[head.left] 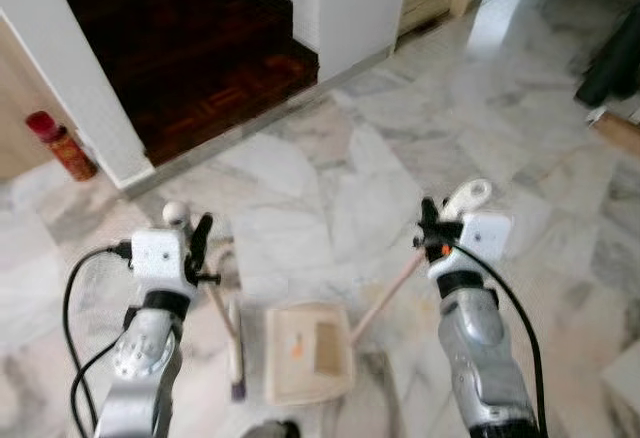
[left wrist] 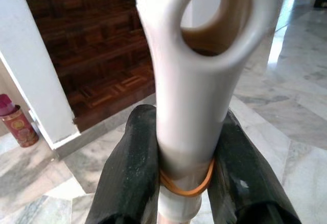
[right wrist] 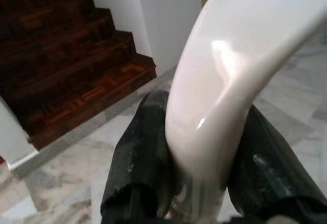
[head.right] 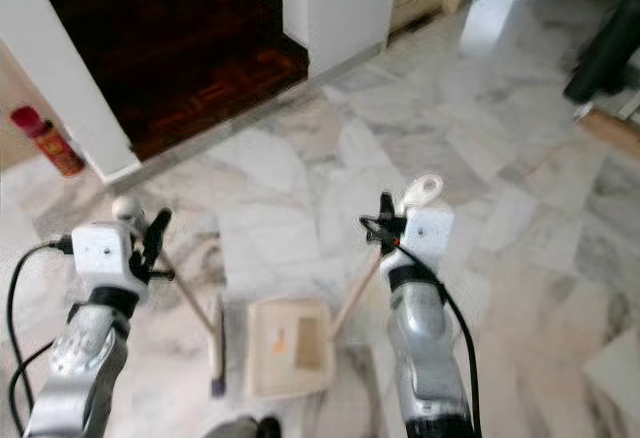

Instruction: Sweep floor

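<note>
- Our two silver arms rise from the near edge of the head view. The left gripper (head.left: 200, 245) and the right gripper (head.left: 430, 230) are both held up above the floor, well apart.
- Under everything we see the marble floor (head.left: 330, 188), pale grey with darker veins, running out to the far right.
- Beyond it, up and to the left, a dark wooden staircase (head.left: 190, 48) climbs away, with a parquet landing at its foot.
- White walls frame the stairs: a slanted wall (head.left: 75, 78) on the left and a square pillar (head.left: 355, 13) on the right.
- We find the dustpan (head.left: 308, 350) on the floor between our arms, cream, with its open tray facing up and an orange mark inside. Its long handle slants up to the right gripper.
- In the right wrist view the black fingers (right wrist: 140, 157) are closed on both sides of the dustpan's curved cream grip (right wrist: 230, 81).
- We see the broom (head.left: 236, 353) just left of the dustpan, close beside it; whether they touch we cannot tell. Its narrow head is on the floor and its thin stick rises to the left gripper.
- In the left wrist view the fingers (left wrist: 127, 173) clamp the broom's cream handle end (left wrist: 204, 96), which has a hanging hole.
- A red can (head.left: 62, 145) stands by the left wall.
- We also see an orange rubber band (left wrist: 186, 185) circling the broom handle between the fingers.
</note>
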